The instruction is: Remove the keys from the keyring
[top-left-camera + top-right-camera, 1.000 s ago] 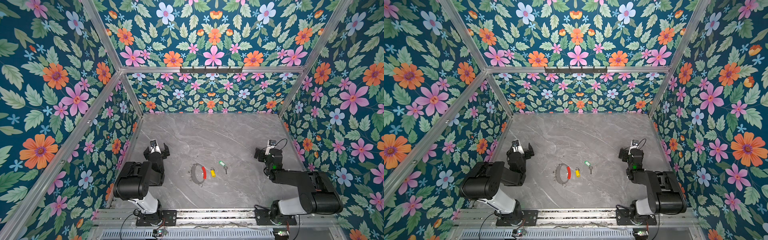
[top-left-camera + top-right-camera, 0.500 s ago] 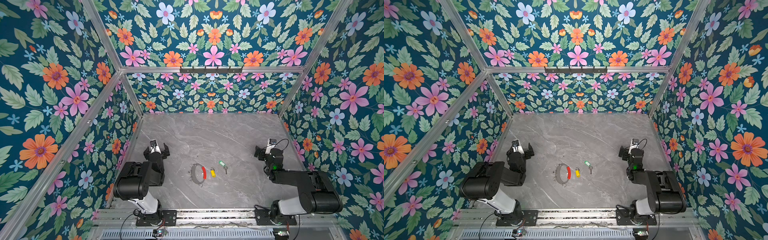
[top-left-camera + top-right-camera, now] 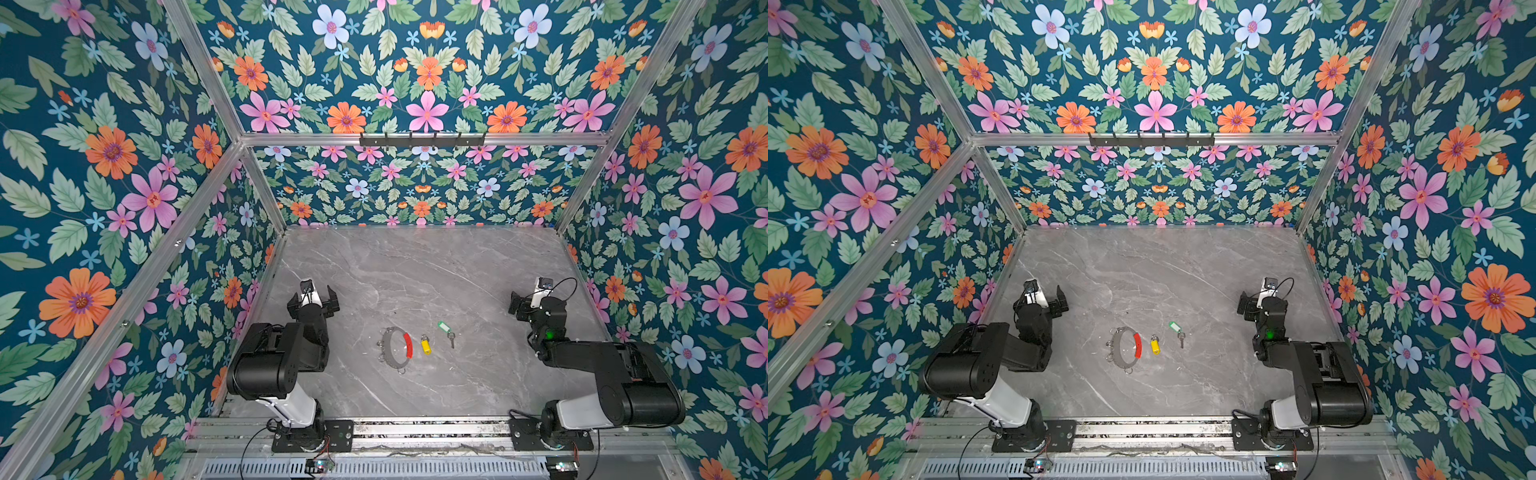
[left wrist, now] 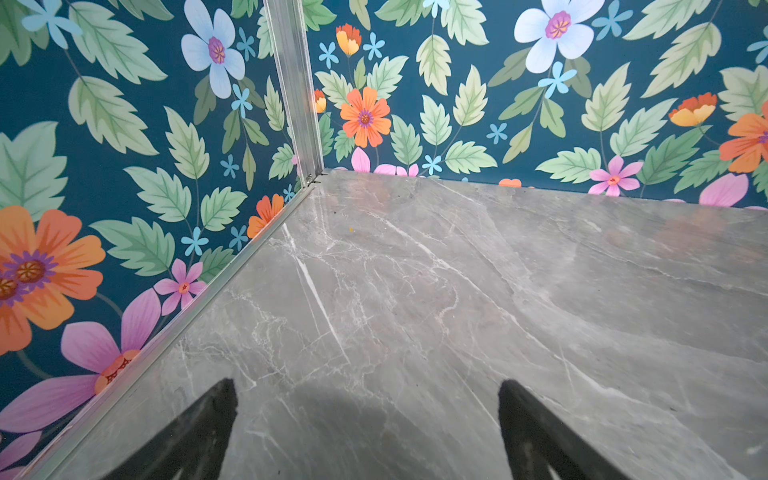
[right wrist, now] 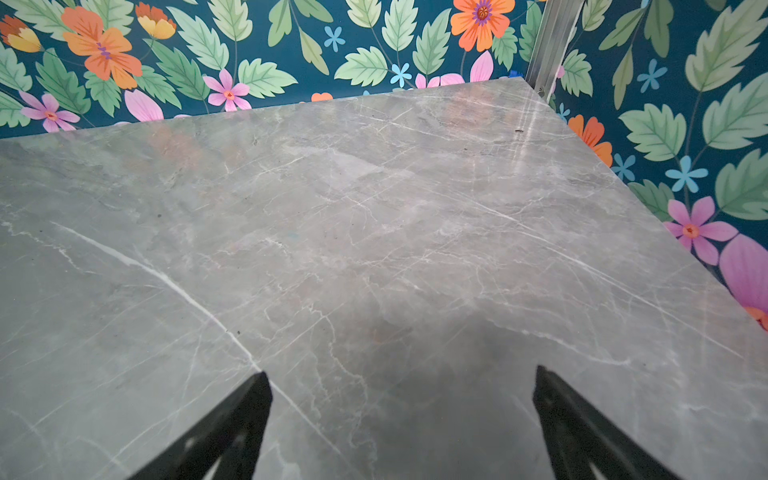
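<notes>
While both arms are sitting folded at the sides of the table (image 3: 415, 270), nothing is being held. The left gripper (image 4: 365, 384) and the right gripper (image 5: 401, 371) are each standing spread wide over bare stone, and neither wrist view is showing the work.

Between the arms, toward the front middle, the keyring (image 3: 409, 345) is lying flat with small loops (image 3: 401, 370) strung along it. The yellow-tagged key (image 3: 425, 345) is lying just beside the red sleeve (image 3: 1137, 345). The green-tagged key (image 3: 444, 327) is lying a little further toward the right arm. Both are looking free of the hoop (though the pictures are too coarse to rule out a thin link at the yellow one).

That is the main risk I am seeing: if the yellow key is in fact hooked, the job is being counted as finished too soon. A gripper coming in for it is also risking nudging the hoop onto the key. It could equally be skidding a thin, flat key across the smooth stone instead of pinching it.
</notes>
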`<state>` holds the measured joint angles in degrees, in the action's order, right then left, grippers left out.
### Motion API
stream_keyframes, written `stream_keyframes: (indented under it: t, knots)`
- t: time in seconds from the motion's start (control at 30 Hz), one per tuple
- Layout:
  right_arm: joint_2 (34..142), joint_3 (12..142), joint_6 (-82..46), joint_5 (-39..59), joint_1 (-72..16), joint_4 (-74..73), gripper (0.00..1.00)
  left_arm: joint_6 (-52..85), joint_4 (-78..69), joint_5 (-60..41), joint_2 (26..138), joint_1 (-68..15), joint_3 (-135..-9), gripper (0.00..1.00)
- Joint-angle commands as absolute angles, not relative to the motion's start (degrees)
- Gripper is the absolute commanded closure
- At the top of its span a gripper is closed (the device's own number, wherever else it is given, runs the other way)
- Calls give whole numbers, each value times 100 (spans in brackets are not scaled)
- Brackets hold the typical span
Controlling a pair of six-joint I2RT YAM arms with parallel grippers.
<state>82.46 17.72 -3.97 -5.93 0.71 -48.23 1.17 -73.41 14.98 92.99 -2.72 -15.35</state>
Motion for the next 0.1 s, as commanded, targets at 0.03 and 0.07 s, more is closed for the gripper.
stream_keyframes:
  t: [0.03,0.07]
  knots:
    - [8244,1780,-396,-545,65,-5071,1,111,-7453,1496,9289,-272,-1531,0]
    - [8250,1777,-396,-545,62,-5072,1,114,-7453,1502,9282,-272,-1528,0]
